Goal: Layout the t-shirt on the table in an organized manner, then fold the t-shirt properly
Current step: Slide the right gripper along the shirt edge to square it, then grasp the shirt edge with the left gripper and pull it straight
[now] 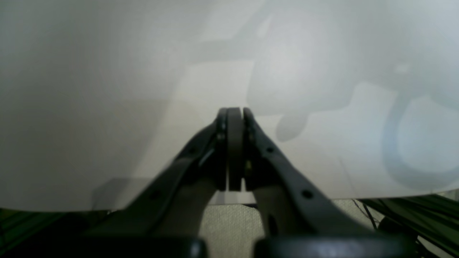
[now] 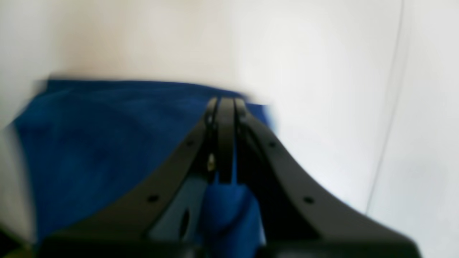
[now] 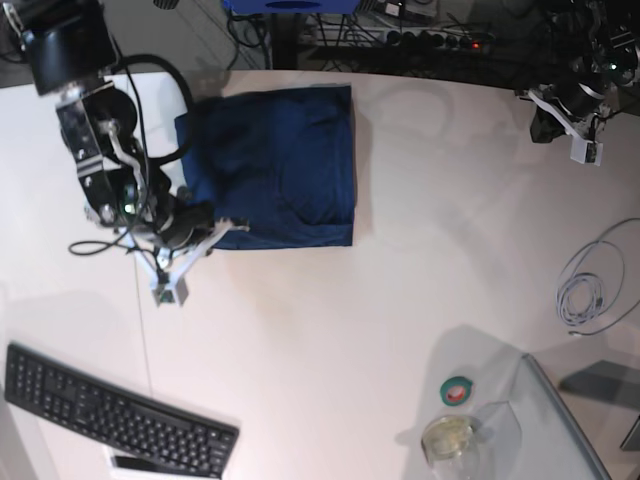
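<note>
The t-shirt (image 3: 275, 165) is already folded into a rectangle on the worktop (image 3: 400, 260). One corner is pinched by the closed right gripper (image 2: 226, 107); the left gripper (image 1: 235, 113) is closed and empty.

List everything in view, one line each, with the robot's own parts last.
t-shirt: one, dark navy, folded into a rectangle, far left part of the table
table: one, white, under everything
keyboard: one, black, near left corner
tape roll: one, green with red inside, near right
clear round container: one, beside the tape roll
coiled cable: one, pale, right edge
right pincer: one, black, shut on the t-shirt's near left corner
left pincer: one, black, shut, empty, over bare table
</note>
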### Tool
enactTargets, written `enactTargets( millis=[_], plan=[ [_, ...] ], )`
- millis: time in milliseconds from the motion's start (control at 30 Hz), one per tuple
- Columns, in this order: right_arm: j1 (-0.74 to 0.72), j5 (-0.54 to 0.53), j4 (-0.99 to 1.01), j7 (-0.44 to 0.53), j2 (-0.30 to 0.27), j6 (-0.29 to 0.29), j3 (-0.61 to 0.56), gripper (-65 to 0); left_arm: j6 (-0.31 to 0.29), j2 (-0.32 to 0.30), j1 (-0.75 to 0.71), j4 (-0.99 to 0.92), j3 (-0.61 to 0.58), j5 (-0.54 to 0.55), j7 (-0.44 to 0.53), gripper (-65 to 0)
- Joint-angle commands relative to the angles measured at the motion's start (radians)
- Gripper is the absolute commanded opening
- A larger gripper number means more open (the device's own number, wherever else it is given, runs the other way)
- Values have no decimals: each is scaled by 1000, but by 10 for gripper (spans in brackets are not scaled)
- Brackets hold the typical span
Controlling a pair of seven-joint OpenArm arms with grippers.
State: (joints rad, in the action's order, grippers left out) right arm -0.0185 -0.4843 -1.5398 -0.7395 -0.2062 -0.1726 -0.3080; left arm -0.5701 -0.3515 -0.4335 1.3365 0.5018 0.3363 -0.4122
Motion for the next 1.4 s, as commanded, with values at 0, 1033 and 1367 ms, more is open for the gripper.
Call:
enactTargets(
  millis=[0,1033,1367],
  plan=[
    [15,-1,-54,-5,1,2,3,-648,-3,-17,-3,11,11,10,17,-650],
    [360,0,-261,39,-3,-2,-24,-645,-5,36,8,64,-16,10,14,-650],
    [383,0,-276,41,-5,-2,50,-648,-128,104,-15,232,-208,283,11,-650]
  ],
)
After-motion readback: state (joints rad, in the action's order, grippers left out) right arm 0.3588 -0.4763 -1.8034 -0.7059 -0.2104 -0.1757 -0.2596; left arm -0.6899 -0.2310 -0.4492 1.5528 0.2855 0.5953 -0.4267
